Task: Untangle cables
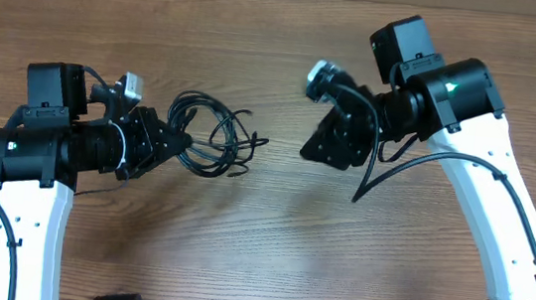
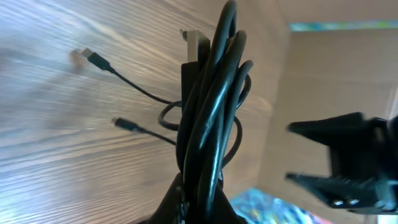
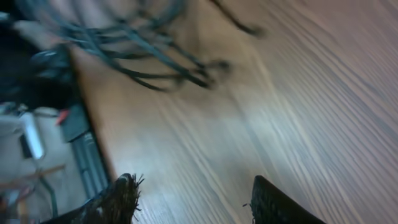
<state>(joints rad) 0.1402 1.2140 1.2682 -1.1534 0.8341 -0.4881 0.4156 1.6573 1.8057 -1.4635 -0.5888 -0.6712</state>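
Black and thin: cables [image 1: 212,136] in a loose knot of loops, right at the tips of the left gripper [image 1: 174,145]. Clamped hard on a thick hank of those loops, seen from its own wrist as a twisted rope of cord [image 2: 208,124] running up out of the fingers. Across from the left gripper and well apart from it, the right gripper [image 1: 334,142], jaws spread and holding nothing, fingertips wide in its own view [image 3: 194,190], with the blurred tangle [image 3: 149,68] beyond.

Probably light and limp, with some springy memory in the coils; likely to drag as one clump rather than slide free. Slick sheathing, so likely to slip from a shallow pinch. Best taken at a single loose strand on the side of the knot away from the left gripper, or just behind a plug end [image 2: 93,57], not at the crossings.

Underneath, a wood-grain table [image 1: 268,240], flat, matte, bare around the left gripper. Past its far edge a tan strip, too little shown to name.
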